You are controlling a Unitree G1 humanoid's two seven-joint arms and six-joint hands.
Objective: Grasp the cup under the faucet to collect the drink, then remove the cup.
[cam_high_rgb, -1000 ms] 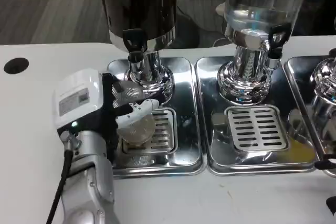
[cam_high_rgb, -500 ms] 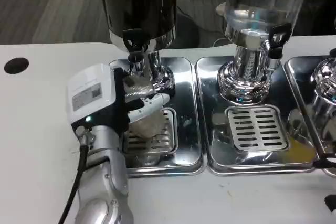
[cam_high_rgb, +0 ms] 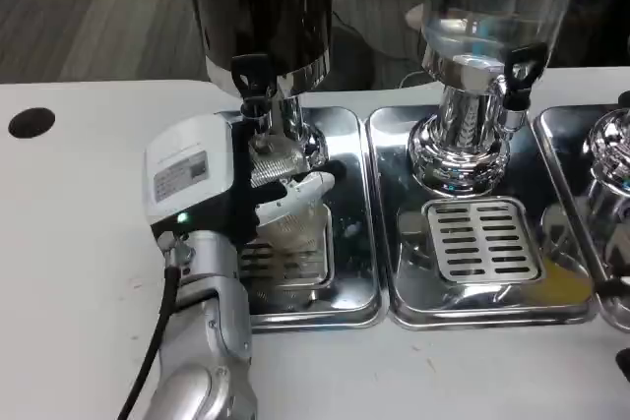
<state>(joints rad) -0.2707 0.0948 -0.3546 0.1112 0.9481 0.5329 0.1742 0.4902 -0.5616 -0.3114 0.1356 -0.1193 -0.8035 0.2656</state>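
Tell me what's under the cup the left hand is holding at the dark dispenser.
The cup is over the slotted drip grate of the left steel tray. The left hand grips it below the faucet. Whether its base touches the grate is hidden.

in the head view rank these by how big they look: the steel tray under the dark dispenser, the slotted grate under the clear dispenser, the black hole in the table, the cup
1. Shiny steel drip tray
2. Slotted metal grate
3. Clear plastic cup, partly hidden by the left hand, so its rank is unsure
4. Round black hole in the white table
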